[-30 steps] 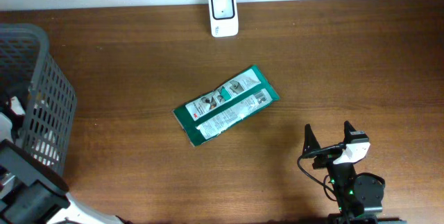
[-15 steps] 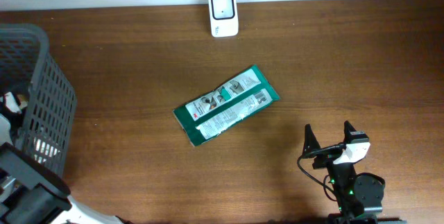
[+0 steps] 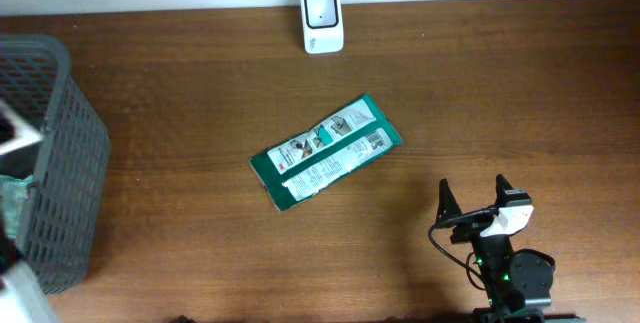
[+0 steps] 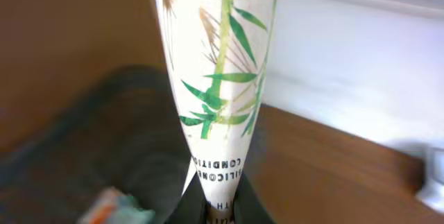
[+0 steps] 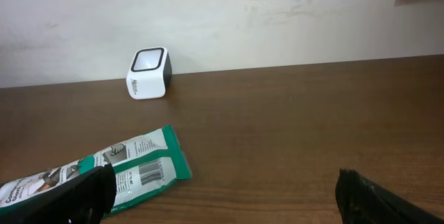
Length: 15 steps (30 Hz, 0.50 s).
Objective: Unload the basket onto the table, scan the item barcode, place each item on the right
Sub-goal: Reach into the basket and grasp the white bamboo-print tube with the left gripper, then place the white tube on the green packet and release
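My left gripper (image 4: 218,211) is shut on the narrow end of a white pouch (image 4: 218,64) printed with green bamboo leaves. The pouch stands up in front of the left wrist camera, above the dark blur of the grey basket (image 4: 104,148). In the overhead view that arm is only a blur at the left edge. A green and white packet (image 3: 325,151) lies flat mid-table with its barcode (image 5: 148,171) facing up. The white scanner (image 3: 322,20) stands at the far edge. My right gripper (image 3: 474,191) is open and empty, near the front right, short of the packet (image 5: 132,165).
The grey mesh basket (image 3: 70,163) fills the left side of the table. An orange and teal item (image 4: 114,207) shows blurred inside it. A pale wall runs behind the scanner (image 5: 148,73). Bare brown wood lies between the packet and the scanner.
The left gripper has closed on the white pouch, and the left arm has shifted quickly at the basket, now blurred in the overhead view. The right arm and green packet have not moved.
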### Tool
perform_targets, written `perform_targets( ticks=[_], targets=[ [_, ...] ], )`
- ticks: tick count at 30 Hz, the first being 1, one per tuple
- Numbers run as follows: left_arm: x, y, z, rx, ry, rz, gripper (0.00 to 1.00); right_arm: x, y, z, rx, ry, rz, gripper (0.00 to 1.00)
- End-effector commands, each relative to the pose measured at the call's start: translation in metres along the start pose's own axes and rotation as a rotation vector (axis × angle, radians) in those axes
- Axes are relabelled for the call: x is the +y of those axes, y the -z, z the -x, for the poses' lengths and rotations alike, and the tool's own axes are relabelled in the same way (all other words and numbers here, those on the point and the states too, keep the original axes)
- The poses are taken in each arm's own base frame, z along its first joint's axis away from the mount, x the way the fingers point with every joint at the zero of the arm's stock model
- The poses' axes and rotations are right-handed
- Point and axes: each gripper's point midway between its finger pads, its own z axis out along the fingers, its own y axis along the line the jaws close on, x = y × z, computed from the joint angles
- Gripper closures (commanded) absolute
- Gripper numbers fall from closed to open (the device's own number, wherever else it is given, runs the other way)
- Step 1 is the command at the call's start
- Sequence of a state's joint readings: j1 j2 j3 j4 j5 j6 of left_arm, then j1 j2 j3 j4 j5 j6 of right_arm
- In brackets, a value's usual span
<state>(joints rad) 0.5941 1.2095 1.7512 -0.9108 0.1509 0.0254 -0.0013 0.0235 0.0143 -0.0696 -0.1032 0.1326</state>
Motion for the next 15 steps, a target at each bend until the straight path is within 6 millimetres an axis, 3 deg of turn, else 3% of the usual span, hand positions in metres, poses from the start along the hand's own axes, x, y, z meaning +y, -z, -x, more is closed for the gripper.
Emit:
perform_targets(
  ticks=[1,6,11,15],
  targets=[
    [-0.077,0.011,-0.017,0.071,-0.016,-0.241,1.0,-0.002,0.0,-0.003,0.004,-0.007,-0.008,0.02],
    [-0.178,-0.003,-0.101,0.365,-0.06,-0.478,1.0,-0.002,0.0,-0.003,0.004,-0.007,-0.008,0.02],
    [-0.234,-0.031,-0.207,0.645,-0.164,-0.47,1.0,-0.002,0.0,-0.003,0.004,-0.007,-0.008,0.02],
    [-0.261,-0.052,-0.257,0.731,-0.224,-0.442,1.0,-0.002,0.0,-0.003,0.004,-0.007,-0.008,0.02]
  ],
)
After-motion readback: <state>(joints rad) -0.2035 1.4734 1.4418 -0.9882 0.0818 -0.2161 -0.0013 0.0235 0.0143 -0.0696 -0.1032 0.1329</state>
